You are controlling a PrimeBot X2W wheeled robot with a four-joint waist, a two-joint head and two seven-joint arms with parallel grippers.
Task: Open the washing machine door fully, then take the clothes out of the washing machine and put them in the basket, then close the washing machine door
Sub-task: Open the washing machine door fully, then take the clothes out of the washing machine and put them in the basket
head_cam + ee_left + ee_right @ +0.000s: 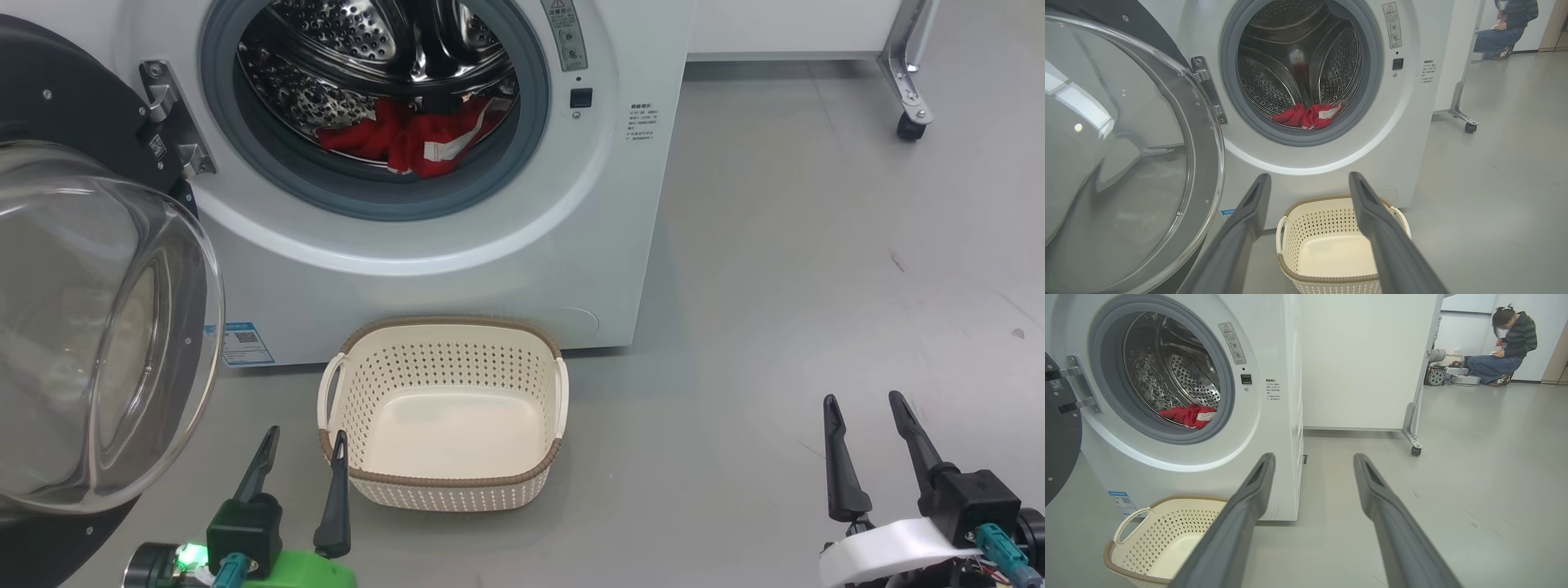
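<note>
The white washing machine (457,245) (1412,122) (1274,428) stands with its round black door (90,327) (1122,155) swung wide to the left. Its glass bowl bulges toward me. Red clothes (412,135) (1308,115) (1188,415) lie at the drum's front lip. An empty cream basket (449,482) (1290,261) (1126,555) sits on the floor below the opening. My left gripper (302,437) (1308,179) is open beside the basket's near left corner. My right gripper (865,404) (1312,461) is open over bare floor to the right.
Grey floor (816,269) spreads to the right of the machine. A white panel on a castor leg (910,122) (1414,451) stands behind it. A person (1506,347) (1506,28) crouches far off by the back wall.
</note>
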